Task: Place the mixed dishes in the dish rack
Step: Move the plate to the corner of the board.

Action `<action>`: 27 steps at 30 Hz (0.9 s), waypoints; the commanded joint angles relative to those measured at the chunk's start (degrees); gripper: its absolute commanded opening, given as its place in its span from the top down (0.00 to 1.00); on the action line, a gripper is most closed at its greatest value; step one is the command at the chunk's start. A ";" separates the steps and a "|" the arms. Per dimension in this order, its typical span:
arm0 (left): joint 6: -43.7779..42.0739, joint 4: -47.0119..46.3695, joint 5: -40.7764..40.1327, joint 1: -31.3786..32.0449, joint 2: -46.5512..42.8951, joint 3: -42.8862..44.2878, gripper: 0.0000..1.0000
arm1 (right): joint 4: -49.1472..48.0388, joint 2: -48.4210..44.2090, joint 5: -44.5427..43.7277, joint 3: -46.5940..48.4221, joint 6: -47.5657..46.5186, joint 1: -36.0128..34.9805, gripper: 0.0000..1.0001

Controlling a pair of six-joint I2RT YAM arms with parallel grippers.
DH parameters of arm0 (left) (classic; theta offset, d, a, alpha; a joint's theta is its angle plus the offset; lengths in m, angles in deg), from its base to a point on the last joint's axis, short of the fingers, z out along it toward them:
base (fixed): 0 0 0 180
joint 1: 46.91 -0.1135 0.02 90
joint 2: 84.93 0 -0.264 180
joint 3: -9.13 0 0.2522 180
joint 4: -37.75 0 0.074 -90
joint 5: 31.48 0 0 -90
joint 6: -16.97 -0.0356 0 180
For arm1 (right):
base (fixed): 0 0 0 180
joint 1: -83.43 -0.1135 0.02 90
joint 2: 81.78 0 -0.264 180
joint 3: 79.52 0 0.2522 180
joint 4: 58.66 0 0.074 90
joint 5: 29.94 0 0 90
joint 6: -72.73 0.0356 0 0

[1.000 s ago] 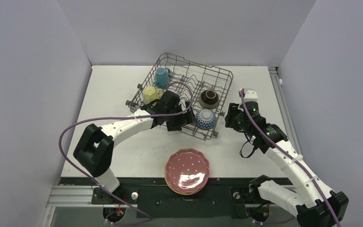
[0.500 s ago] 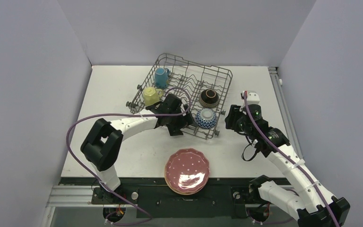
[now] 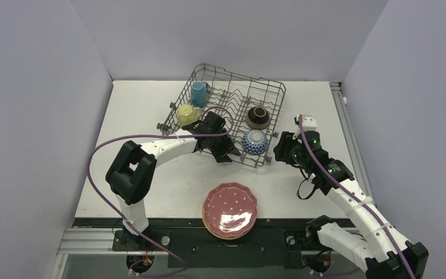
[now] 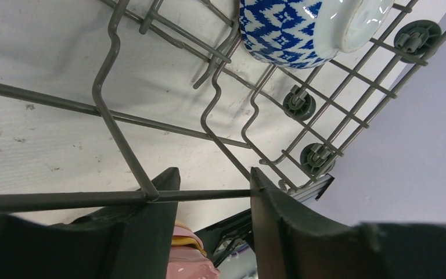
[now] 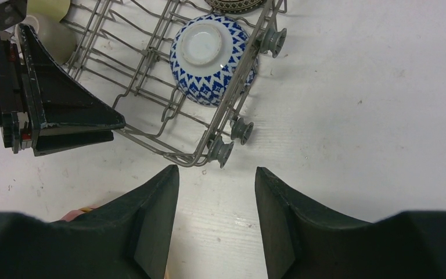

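left end effector (image 4: 213, 181) narrowed, moved astride near rim wire of dish rack (image 3: 232, 108)

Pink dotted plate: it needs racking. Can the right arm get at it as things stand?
Probably yes: the pink dotted plate lies uncovered at the near edge, and the right gripper is open and empty beside the dish rack.

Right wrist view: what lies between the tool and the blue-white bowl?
Bare white table, then the dish rack's near wire corner with its grey wheels; the blue-white bowl sits just inside. The right wrist view shows it.
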 commanded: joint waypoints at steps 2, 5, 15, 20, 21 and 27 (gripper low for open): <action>-7.58 -1.47 -2.59 -1.29 3.00 2.12 0.68 | -3.63 -1.33 1.37 -0.73 0.92 0.36 0.53; -10.04 0.46 -3.14 -1.38 2.84 2.61 0.78 | -3.90 -1.26 1.38 -0.83 0.94 0.36 0.53; -19.16 7.58 -7.69 -1.86 0.55 2.84 1.00 | -3.90 -1.34 3.39 -1.16 1.32 0.36 0.53; -22.69 10.58 -10.50 -2.72 -0.55 1.92 1.00 | -3.81 -1.17 3.01 -1.53 1.53 0.36 0.53; -22.95 10.59 -10.85 -3.10 -0.94 1.68 1.00 | -3.84 -1.10 2.94 -1.58 1.63 0.36 0.53; -24.91 10.46 -11.35 -5.03 -2.37 -0.18 1.00 | -3.56 -0.04 2.64 -0.79 1.38 0.36 0.53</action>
